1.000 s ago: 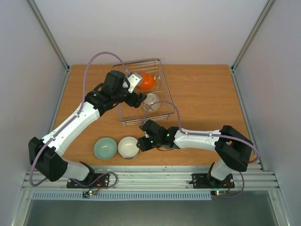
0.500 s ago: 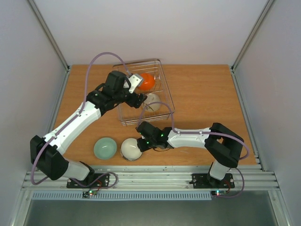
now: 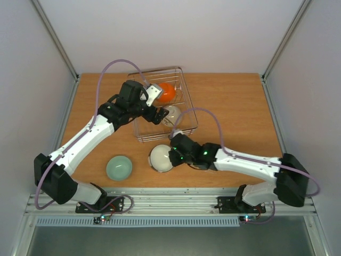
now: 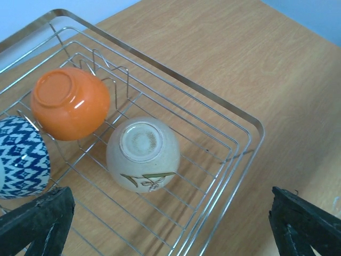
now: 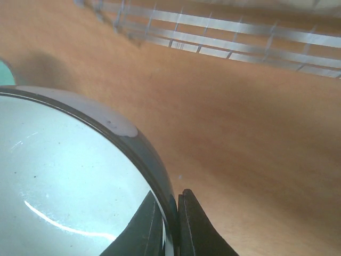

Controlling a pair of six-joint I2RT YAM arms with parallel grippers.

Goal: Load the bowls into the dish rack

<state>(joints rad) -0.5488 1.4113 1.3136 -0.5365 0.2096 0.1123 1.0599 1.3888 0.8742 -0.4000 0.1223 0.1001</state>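
Note:
My right gripper [image 3: 171, 156] is shut on the rim of a white bowl with a dark outside [image 3: 160, 158], held slightly tilted just in front of the dish rack [image 3: 184, 127]. In the right wrist view my fingertips [image 5: 177, 205] pinch that rim, one finger inside the bowl [image 5: 64, 176]. My left gripper [image 3: 155, 113] hovers open over the rack. The left wrist view shows an orange bowl [image 4: 69, 102], a beige bowl [image 4: 142, 153] and a blue-patterned bowl [image 4: 18, 157] upside down in the rack [image 4: 250, 120]. A pale green bowl [image 3: 119, 168] sits upright on the table.
The rack's near wire edge [image 5: 240, 32] lies just beyond the held bowl. The pale green bowl's edge [image 5: 4, 72] shows at the left of the right wrist view. Wooden table [image 3: 240, 117] stretches to the right of the rack.
My right gripper has lifted the white bowl by its rim, tipped it slightly and carried it right, toward the rack. The left arm has hardly moved.

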